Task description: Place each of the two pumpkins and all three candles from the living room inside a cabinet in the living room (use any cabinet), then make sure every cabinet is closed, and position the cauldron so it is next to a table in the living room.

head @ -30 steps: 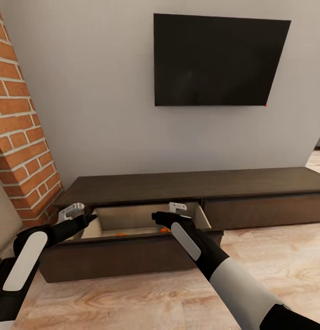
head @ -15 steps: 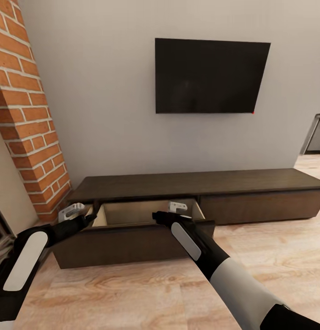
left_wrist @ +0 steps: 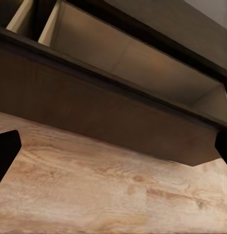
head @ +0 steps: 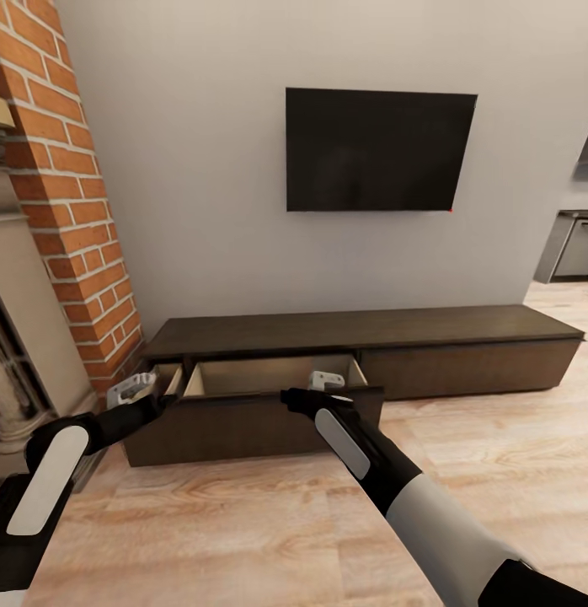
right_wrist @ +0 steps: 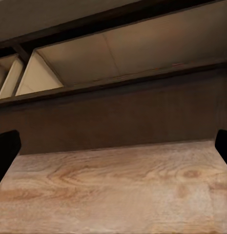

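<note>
The cabinet (head: 361,346) has its left drawer (head: 273,384) pulled out, long axis crosswise, front facing both grippers. Right gripper (head: 315,389) and left gripper (head: 142,389) hover short of it, jaws spread open, neither holding anything.

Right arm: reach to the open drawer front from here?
Probably yes. The right end effector hovers in front of the pulled-out drawer front of the cabinet, with bare floor between and nothing blocking.

Can't see fully into the open drawer (head: 273,375); its front blocks the floor. Right end effector (head: 287,396) fingertips unclear.
</note>
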Motion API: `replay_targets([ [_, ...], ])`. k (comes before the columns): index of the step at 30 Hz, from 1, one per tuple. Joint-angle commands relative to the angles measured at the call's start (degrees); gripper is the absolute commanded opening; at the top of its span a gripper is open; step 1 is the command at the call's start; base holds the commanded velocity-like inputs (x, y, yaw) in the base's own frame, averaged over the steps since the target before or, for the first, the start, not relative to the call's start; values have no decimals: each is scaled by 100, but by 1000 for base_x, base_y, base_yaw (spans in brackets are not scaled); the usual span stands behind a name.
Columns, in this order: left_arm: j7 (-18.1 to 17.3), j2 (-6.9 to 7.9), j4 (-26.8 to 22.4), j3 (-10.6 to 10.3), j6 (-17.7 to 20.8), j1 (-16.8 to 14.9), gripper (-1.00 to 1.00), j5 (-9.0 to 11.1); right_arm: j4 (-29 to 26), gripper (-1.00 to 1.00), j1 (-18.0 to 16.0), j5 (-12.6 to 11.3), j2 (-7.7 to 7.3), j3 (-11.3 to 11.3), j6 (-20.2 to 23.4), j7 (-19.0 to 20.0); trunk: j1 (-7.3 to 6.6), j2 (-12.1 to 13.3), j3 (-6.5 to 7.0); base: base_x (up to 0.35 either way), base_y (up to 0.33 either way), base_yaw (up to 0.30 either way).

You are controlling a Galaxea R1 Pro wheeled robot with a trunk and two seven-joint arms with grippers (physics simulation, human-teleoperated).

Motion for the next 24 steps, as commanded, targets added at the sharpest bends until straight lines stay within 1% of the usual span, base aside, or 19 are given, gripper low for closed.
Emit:
replay_targets([
  [1,51,1,-5,2,15,-4,100,59,-8,100,-6,-47,-2,14,5,-50,-5,-3,-6,-345,0,0],
  [5,52,1,-4,2,12,-4,100,53,-5,100,-6,-47,-2,14,4,-50,-5,-3,-6,-173,-2,0],
  [9,50,1,-5,-4,12,-4,100,58,-5,100,-6,-47,-2,14,4,-50,-5,-3,-6,-189,-82,0],
  [17,33,1,-11,-16,12,-4,100,66,-10,100,-6,-53,-2,14,3,-50,-5,-3,-6,-197,-205,0],
  [20,-3,1,-9,-17,4,-3,100,64,-8,100,-6,-55,-2,14,3,-50,-5,-3,-6,-87,-235,0],
  [24,-29,1,-4,-45,-4,4,100,61,-10,100,-6,-44,-2,20,3,-37,-5,-3,-6,-21,-73,0],
])
